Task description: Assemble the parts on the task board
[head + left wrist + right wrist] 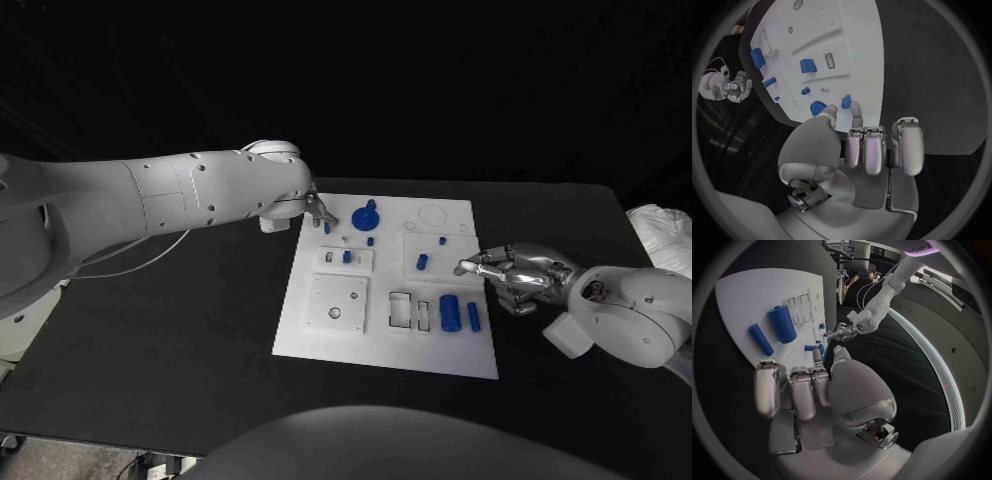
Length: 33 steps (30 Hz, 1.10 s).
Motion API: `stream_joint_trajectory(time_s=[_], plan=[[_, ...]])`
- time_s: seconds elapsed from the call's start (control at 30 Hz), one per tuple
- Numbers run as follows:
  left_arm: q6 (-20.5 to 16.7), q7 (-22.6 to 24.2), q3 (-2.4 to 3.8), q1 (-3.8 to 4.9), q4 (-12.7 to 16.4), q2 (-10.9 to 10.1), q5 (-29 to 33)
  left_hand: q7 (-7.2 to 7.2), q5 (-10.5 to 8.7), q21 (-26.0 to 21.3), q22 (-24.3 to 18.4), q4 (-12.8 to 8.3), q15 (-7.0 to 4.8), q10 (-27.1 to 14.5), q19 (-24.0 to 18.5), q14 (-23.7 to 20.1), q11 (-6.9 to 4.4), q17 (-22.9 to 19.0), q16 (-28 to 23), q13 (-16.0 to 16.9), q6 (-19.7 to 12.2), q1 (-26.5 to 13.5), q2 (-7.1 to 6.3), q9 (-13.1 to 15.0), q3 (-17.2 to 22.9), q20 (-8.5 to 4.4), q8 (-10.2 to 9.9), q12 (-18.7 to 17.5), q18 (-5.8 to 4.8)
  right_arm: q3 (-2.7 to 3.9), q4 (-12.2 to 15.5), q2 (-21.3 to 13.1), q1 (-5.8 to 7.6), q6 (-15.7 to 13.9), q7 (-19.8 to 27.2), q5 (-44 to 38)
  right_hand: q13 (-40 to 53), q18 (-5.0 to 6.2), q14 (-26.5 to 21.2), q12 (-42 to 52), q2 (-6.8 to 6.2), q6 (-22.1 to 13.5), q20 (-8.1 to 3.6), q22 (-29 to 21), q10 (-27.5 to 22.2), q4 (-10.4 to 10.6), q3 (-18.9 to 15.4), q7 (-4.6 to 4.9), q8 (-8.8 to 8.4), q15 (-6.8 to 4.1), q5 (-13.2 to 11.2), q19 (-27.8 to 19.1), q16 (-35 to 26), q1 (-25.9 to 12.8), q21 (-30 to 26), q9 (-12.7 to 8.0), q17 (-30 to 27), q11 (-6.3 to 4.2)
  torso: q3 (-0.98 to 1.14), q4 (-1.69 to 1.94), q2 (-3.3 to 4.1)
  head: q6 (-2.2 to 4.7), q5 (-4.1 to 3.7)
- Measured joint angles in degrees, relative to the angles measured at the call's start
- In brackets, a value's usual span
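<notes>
Two blue rods (459, 313) lie on the near part of the board (332, 340). Right hand (508, 275) waits beside it, fingers curled, holding nothing. Left hand (312, 209) reaches a small peg (846, 101) at the far corner; I cannot tell if it grips. Next, a careful pinch.

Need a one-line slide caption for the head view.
Both hands, left hand and right hand, hover at the task board edges, blue parts unassembled.

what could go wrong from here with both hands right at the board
1. The left hand has its fingertips at the small blue part by the task board edge; a poor pinch could knock it onto the black table.
2. The right hand hovers at the board's opposite edge, close to the two blue cylinders lying loose; a sweep could roll them.
3. Pressing on either edge might shift the board.
</notes>
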Motion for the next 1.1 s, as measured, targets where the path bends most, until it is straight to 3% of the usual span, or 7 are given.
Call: stream_joint_trajectory(time_s=[0.5, 0.73, 1.1], plan=[[-0.4, 0.0, 0.01, -0.51, -1.9, 1.0, 0.1, -0.2, 2.75, -0.2, 0.0, 0.0, 0.0, 0.0, 0.0, 0.0, 0.0, 0.0, 0.0, 0.0, 0.2, 1.8, 0.43, 0.2, 0.0, 0.0, -0.2, 0.0, 0.01, 0.0, -0.1, 0.2, -0.01, 0.2, -0.2, 0.0, 0.0, 0.0, 0.1, 0.0, -0.09, 0.0, 0.07, 0.0, -0.1, 0.0, 0.0, 0.0, 0.0, 0.1, 0.0, -0.4, 0.0, -0.1, -0.5, 0.0, 0.0, 0.09, 0.0, 0.0, -0.04, 0.0, -0.31], [-0.4, 0.0, 0.01, -0.67, -2.2, 1.2, 0.2, -0.2, 5.21, -0.5, 0.0, 0.0, 0.0, 0.0, 0.0, 0.0, 0.0, 0.0, 0.0, 0.0, 0.2, 3.7, 0.6, 0.3, 0.0, 0.0, -0.7, 0.0, 0.0, 0.0, -0.2, 0.3, -0.02, 0.2, -0.3, 0.0, 0.0, 0.0, 0.1, 0.0, -0.17, 0.0, 0.01, 0.0, -0.1, 0.2, 0.2, 0.0, 0.0, 0.11, 0.0, -0.4, 0.0, -0.2, -0.9, 0.0, 0.0, 0.08, -0.01, 0.03, -0.05, 0.0, -0.4], [-0.5, 0.2, 0.01, -0.88, -2.9, 1.7, 0.5, -0.2, 5.89, -0.8, 0.0, 0.0, 0.0, 0.0, 0.0, 0.0, 0.0, 0.0, 0.0, 0.0, 0.2, 4.3, 0.8, 0.3, 0.0, 0.0, -0.7, 0.0, 0.0, 0.0, -0.3, 0.3, -0.03, 0.3, -0.3, 0.0, 0.0, 0.0, 0.0, 0.2, -0.22, 0.0, 0.01, 0.0, -0.1, 0.2, 0.2, 0.0, 0.0, 0.21, 0.0, -0.4, 0.0, -0.2, -0.9, 0.0, 0.0, 0.08, -0.02, 0.05, -0.04, 0.0, -0.58]])
